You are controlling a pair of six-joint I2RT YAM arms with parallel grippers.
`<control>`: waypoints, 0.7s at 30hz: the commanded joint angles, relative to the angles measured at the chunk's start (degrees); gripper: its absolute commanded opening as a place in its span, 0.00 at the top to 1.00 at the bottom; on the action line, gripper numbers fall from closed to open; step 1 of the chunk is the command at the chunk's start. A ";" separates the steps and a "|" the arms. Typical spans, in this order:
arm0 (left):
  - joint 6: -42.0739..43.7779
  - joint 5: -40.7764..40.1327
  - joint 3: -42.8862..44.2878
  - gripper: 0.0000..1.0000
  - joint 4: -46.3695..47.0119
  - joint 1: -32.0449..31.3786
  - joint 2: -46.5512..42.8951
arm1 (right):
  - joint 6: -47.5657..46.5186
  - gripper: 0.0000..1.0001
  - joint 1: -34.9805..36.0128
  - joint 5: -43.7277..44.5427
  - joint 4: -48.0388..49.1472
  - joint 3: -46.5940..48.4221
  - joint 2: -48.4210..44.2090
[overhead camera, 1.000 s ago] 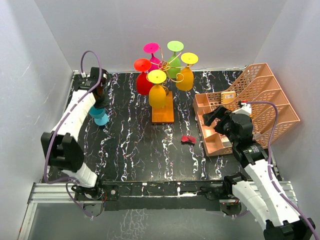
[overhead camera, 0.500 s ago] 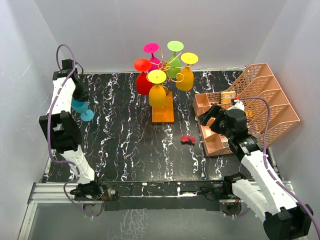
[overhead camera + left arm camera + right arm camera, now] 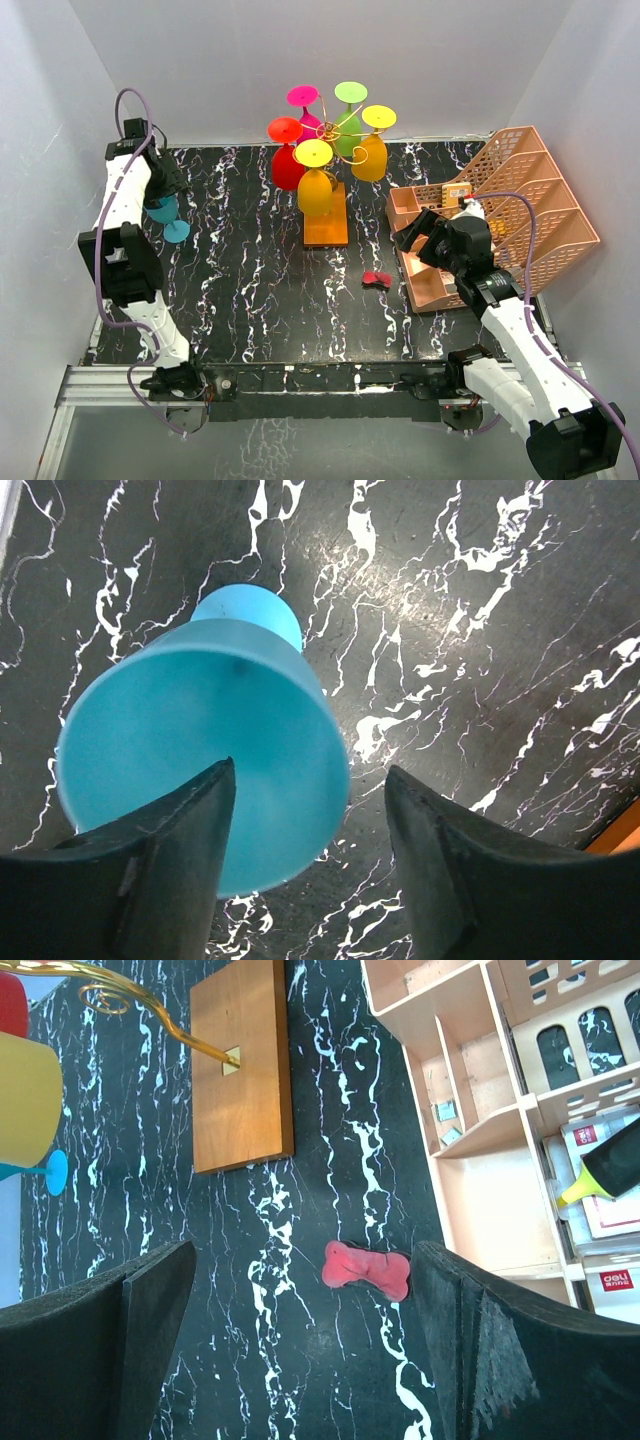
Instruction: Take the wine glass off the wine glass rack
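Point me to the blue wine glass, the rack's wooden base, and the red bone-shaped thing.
blue wine glass (image 3: 200, 770): left wrist view, on the bowl.
wooden base (image 3: 240, 1065): right wrist view, middle of the board.
red bone-shaped thing (image 3: 367, 1270): right wrist view, its centre.

glossy black marble-look table (image 3: 260, 300); matt blue plastic wine glass (image 3: 200, 780); wood base, gold wire rack (image 3: 240, 1065).

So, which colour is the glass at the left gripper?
Light blue glass, seen best in the left wrist view, by the left gripper.
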 commanded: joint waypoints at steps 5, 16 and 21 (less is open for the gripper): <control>-1.43 11.48 -6.78 0.26 7.29 -0.27 -20.60 | -1.60 0.03 0.01 0.73 3.29 2.11 -0.54; -5.22 24.98 -33.79 0.23 24.18 -6.01 -41.75 | -4.99 0.00 -0.02 -0.77 2.93 1.54 -1.08; -5.72 26.53 -46.59 0.17 31.89 -12.18 -46.66 | -5.04 0.00 -0.06 -4.42 3.25 4.35 1.13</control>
